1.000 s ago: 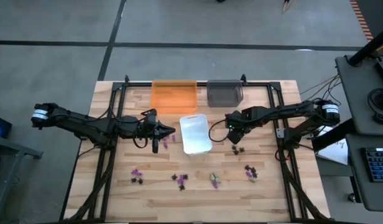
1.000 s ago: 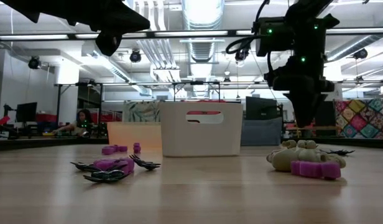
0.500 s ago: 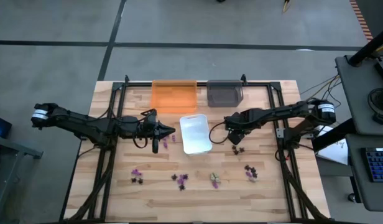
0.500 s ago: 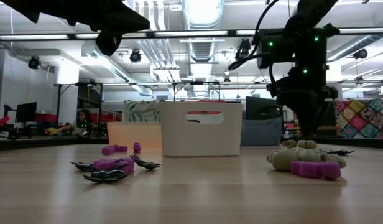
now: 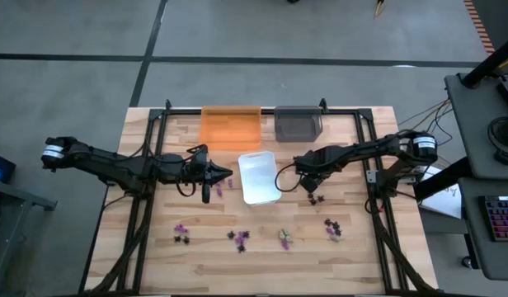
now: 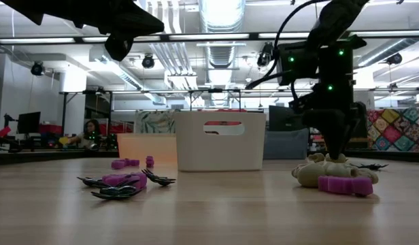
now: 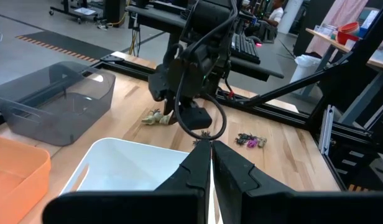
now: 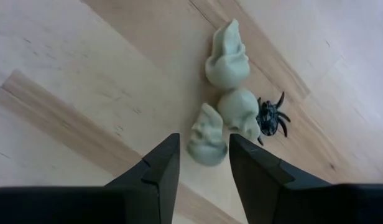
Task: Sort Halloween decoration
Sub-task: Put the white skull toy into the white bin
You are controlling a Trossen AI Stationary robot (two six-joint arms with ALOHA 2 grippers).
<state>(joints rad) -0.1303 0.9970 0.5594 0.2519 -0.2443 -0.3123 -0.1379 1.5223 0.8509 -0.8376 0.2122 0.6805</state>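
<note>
Wooden bench (image 5: 155, 256) slats carry scattered purple, black and beige Halloween pieces (image 5: 237, 238). Right tool (image 8: 201, 163) hangs low, fingers apart around a beige skull piece (image 8: 205, 140) beside the white tray (image 5: 258, 176). Left tool (image 7: 211, 163), fingers pressed together and empty, waits left of that tray.

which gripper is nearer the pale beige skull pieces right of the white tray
Right. The right gripper is down over the pale beige pieces, open around one of them. The left gripper is shut across the white tray, on its far side.
</note>
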